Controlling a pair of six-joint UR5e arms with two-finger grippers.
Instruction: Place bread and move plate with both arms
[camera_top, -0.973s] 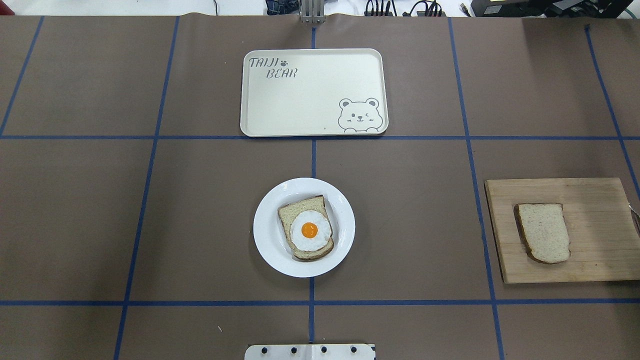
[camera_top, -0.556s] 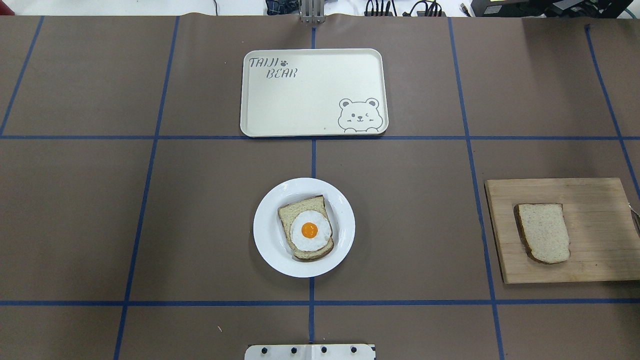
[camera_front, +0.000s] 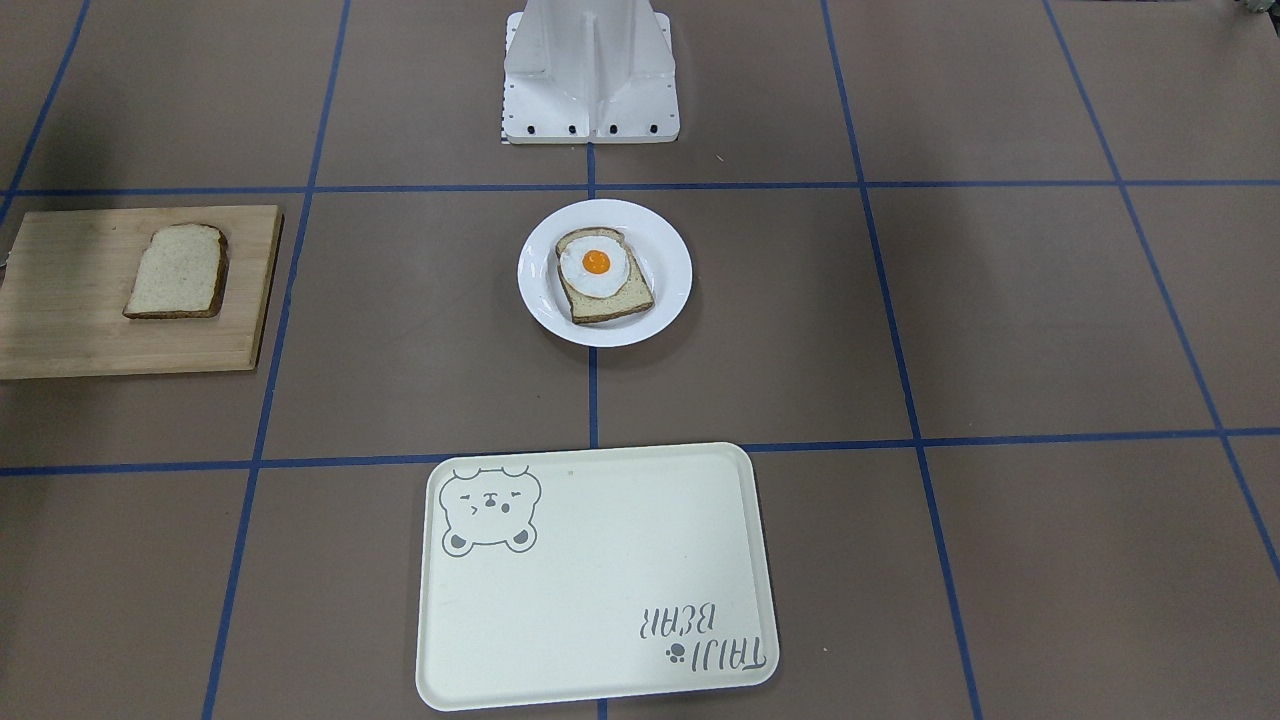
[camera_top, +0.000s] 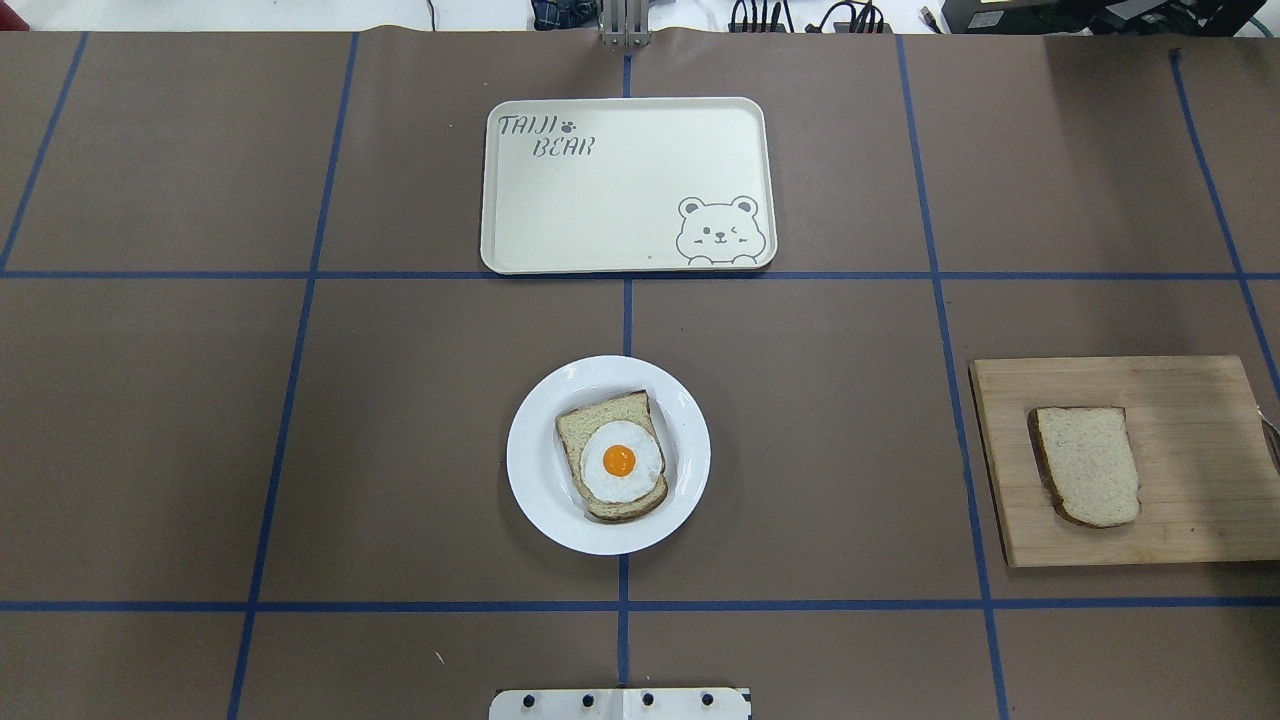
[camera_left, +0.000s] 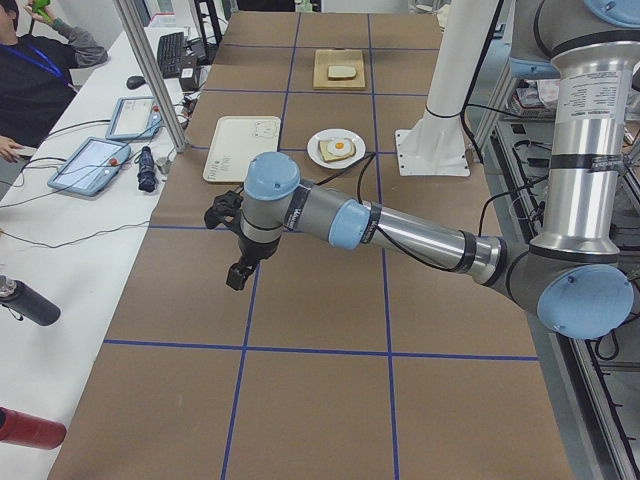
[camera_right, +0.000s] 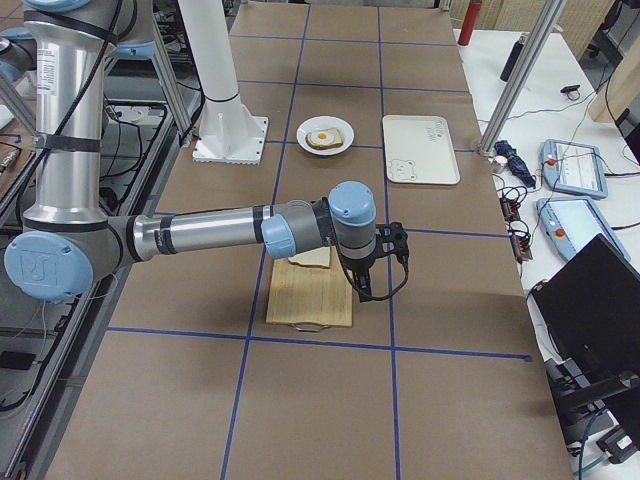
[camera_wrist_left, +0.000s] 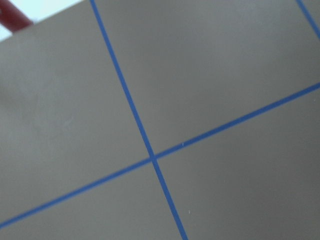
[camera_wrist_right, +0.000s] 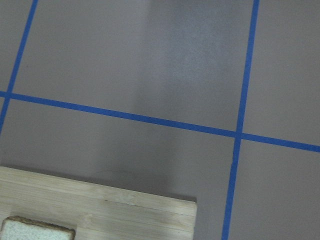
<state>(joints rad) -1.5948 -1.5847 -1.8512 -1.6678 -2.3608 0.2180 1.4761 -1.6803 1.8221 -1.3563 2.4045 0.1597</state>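
Note:
The plain bread slice (camera_top: 1088, 465) lies on a wooden board (camera_top: 1200, 520) at the table's right. The white plate (camera_top: 540, 490) sits mid-table and holds a slice topped with a fried egg (camera_top: 620, 460). Neither arm shows in the overhead or front views. The exterior left view shows my left gripper (camera_left: 238, 275) hanging above bare table, far from the plate (camera_left: 318, 150). The exterior right view shows my right gripper (camera_right: 362, 292) above the board's far edge, next to the bread (camera_right: 310, 258). Both grippers are open.
A cream tray with a bear drawing (camera_top: 620, 180) lies beyond the plate. The robot's white pedestal (camera_front: 590, 70) stands on the near side of the plate. A side bench holds tablets (camera_left: 85, 165), and a seated person (camera_left: 30, 80) is beside it.

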